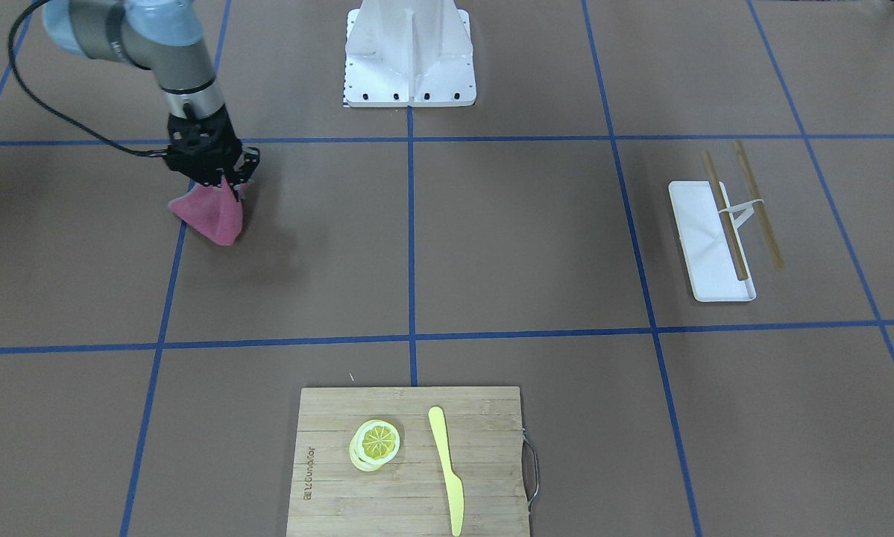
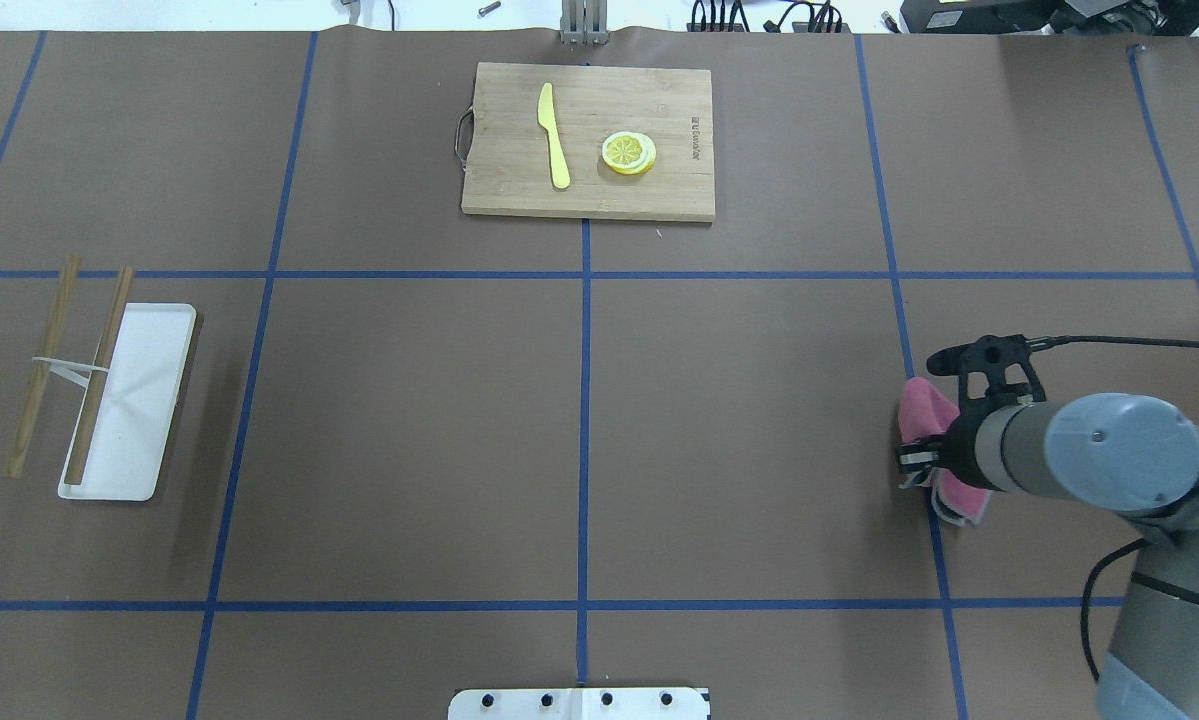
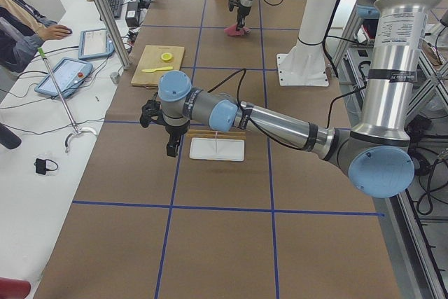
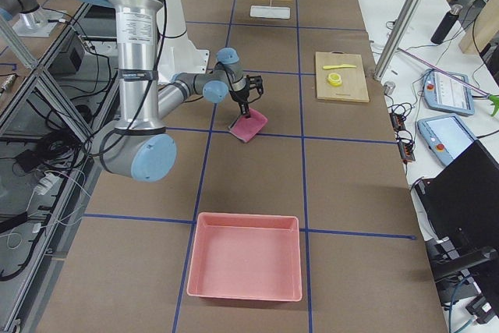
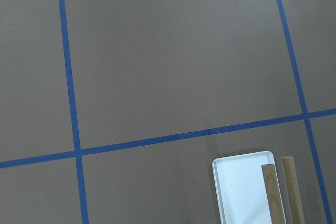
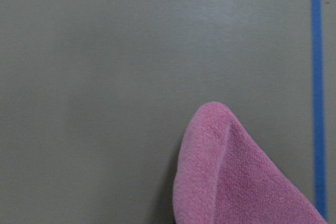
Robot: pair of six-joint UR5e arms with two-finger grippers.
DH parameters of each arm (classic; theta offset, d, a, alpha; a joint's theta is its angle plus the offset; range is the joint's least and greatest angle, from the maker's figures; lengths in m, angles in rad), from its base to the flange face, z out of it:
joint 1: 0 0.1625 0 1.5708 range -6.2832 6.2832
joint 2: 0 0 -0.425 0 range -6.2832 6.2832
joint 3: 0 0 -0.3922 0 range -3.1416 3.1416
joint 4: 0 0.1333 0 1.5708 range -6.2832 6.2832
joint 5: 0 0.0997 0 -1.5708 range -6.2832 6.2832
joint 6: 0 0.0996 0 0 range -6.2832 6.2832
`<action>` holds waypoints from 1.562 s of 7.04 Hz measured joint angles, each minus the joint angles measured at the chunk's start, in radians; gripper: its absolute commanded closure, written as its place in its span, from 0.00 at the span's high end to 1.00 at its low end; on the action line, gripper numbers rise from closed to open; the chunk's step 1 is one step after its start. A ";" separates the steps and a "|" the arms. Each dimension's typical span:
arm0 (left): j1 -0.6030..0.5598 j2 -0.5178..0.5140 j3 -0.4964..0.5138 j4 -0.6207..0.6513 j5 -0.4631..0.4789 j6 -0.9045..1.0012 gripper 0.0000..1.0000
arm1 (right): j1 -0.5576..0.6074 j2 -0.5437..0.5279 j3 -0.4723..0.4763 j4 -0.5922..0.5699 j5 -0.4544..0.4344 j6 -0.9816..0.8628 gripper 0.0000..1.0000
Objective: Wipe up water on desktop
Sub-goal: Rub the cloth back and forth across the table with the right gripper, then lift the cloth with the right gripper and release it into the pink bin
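The desktop (image 1: pixel 521 239) is brown with blue tape lines; I see no water on it. My right gripper (image 1: pixel 227 175) is shut on a pink cloth (image 1: pixel 212 216), which hangs from it with its lower edge on the desktop over a blue line. In the overhead view the cloth (image 2: pixel 924 410) shows beside the right gripper (image 2: pixel 919 460), partly hidden by the arm. The right wrist view shows only a cloth corner (image 6: pixel 236 182). My left gripper (image 3: pixel 171 148) hovers over the desktop beside the white tray (image 3: pixel 217 148); I cannot tell whether it is open or shut.
A bamboo cutting board (image 2: pixel 587 140) with a lemon slice (image 2: pixel 628 152) and a yellow knife (image 2: pixel 554 135) lies at the far middle. Two wooden bars joined by a white bracket stand at the white tray (image 2: pixel 124 400). A pink bin (image 4: pixel 245 267) stands beyond the right arm. The robot's white base (image 1: pixel 409 60) is mid-table.
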 measured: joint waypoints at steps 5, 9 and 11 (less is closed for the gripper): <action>0.002 0.006 0.008 0.002 -0.001 -0.005 0.98 | -0.036 0.088 0.033 -0.198 -0.056 0.029 0.00; 0.000 0.008 0.003 0.008 -0.003 -0.009 0.98 | 0.084 -0.140 0.102 -0.129 -0.022 -0.175 0.00; 0.000 0.008 0.000 0.010 -0.005 -0.012 0.98 | 0.248 -0.268 0.105 0.013 0.113 -0.328 0.00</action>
